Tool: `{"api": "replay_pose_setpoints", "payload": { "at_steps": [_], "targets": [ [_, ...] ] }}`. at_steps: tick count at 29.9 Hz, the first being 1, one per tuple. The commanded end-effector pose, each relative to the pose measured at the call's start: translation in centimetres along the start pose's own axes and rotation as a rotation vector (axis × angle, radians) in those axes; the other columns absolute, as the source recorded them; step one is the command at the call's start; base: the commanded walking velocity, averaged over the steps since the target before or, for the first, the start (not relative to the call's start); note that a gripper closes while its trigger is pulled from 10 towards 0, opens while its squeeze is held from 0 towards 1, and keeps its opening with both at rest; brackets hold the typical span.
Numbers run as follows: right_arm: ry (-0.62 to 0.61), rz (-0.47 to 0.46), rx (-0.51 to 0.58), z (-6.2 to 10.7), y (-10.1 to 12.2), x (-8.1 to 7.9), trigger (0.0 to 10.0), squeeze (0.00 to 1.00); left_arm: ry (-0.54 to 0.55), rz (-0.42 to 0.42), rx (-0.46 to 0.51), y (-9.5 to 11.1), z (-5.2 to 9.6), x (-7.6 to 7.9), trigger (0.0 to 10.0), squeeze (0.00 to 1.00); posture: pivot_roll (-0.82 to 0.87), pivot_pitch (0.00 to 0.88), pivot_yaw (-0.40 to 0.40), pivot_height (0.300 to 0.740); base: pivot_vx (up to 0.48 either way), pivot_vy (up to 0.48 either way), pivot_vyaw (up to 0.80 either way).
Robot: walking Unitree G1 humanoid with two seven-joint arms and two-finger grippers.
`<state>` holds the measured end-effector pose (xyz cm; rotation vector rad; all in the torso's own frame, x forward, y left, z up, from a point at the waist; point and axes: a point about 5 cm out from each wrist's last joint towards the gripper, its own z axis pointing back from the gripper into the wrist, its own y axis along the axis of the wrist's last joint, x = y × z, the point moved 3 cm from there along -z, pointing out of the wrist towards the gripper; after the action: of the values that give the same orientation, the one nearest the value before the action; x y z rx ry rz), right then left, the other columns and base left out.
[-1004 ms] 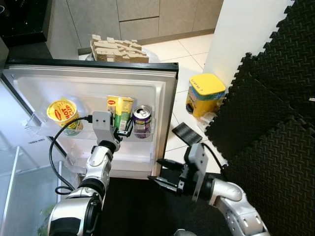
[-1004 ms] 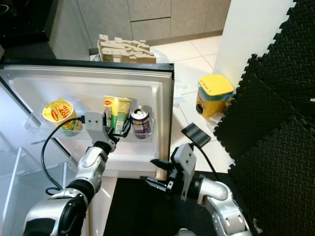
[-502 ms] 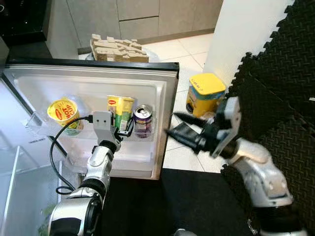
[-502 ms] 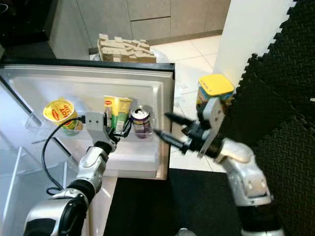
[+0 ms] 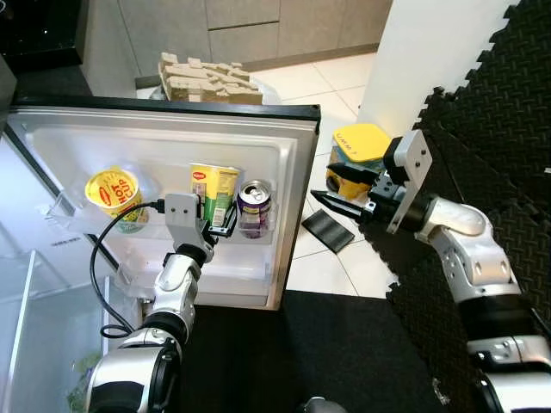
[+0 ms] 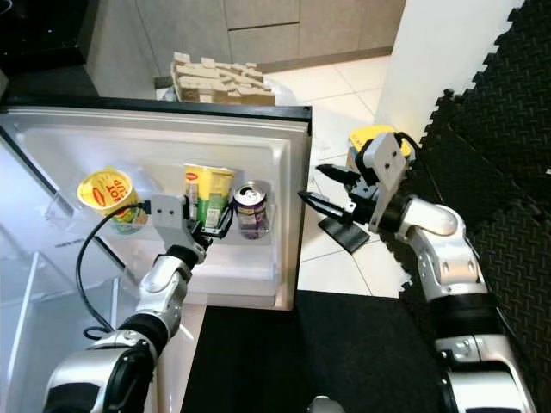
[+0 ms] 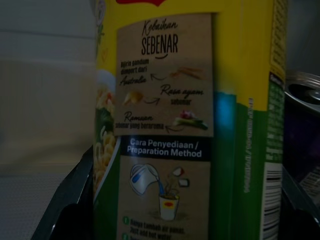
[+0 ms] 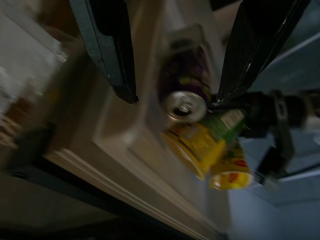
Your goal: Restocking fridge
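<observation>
My left gripper point(image 5: 219, 225) clamps the tall yellow-green noodle cup point(image 5: 213, 194); its wrist view reads "Preparation Method". My right gripper point(image 5: 337, 196) hangs wide apart beside the fridge door point(image 5: 288, 138).

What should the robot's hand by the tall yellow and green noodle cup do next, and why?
Probably open its fingers and draw back. The left gripper is closed around the tall noodle cup, which already stands upright in the fridge door shelf beside the purple can. The right gripper hangs open beyond the door's edge, holding nothing.
</observation>
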<state>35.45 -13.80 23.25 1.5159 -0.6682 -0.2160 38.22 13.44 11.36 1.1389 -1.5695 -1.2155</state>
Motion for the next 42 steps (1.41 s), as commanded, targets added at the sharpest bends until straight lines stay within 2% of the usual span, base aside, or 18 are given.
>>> {"api": "replay_pose_setpoints", "payload": {
  "at_steps": [1, 13, 20, 28, 29, 34, 35, 42],
  "targets": [
    [0.043, -0.021, 0.004, -0.5, -0.5, -0.4, 10.0, 0.0, 0.01, 0.023, -0.055, -1.6, 1.1, 0.1, 10.0, 0.0, -0.23, 0.18, 0.012, 0.74, 0.0, 0.0, 0.0],
    [0.127, -0.035, -0.008, -2.7, -1.8, -1.5, 10.0, 0.0, -0.01, 0.02, -0.03, -1.1, 0.8, 0.4, 10.0, 0.0, -0.22, 0.183, 0.017, 0.74, 0.0, 0.0, 0.0],
    [0.155, -0.027, 0.012, -3.1, -1.5, -1.9, 10.0, 0.0, -0.022, 0.018, -0.02, -1.0, 0.8, 0.6, 10.0, 0.0, -0.21, 0.178, 0.02, 0.74, 0.0, 0.0, 0.0],
    [0.165, -0.002, 0.025, -3.1, -0.8, -1.5, 10.0, 0.0, -0.028, 0.027, 0.002, -0.7, 0.7, 0.6, 10.0, 0.0, -0.21, 0.169, 0.019, 0.74, 0.0, 0.0, 0.0],
    [0.169, 0.005, 0.033, -3.2, -0.5, -1.6, 10.0, 0.0, -0.041, 0.035, 0.001, -0.7, 0.7, 0.7, 0.0, 0.0, -0.21, 0.169, 0.019, 0.74, 0.0, 0.0, 0.0],
    [0.18, 0.008, 0.043, -3.2, -0.4, -1.8, 10.0, 0.0, -0.044, 0.04, -0.002, -0.8, 0.7, 0.8, 0.0, 0.0, -0.21, 0.167, 0.022, 0.74, 0.0, 0.0, 0.0],
    [0.181, 0.01, 0.045, -3.2, -0.3, -1.8, 10.0, 0.0, -0.043, 0.039, -0.002, -0.7, 0.6, 0.8, 10.0, 0.0, -0.21, 0.166, 0.023, 0.74, 0.0, 0.0, 0.0],
    [0.187, 0.019, 0.049, -3.0, 0.0, -1.8, 10.0, 0.0, -0.038, 0.037, 0.007, -0.4, 0.5, 0.6, 10.0, 0.0, -0.21, 0.165, 0.024, 0.74, 0.0, 0.0, 0.0]
  ]
}}
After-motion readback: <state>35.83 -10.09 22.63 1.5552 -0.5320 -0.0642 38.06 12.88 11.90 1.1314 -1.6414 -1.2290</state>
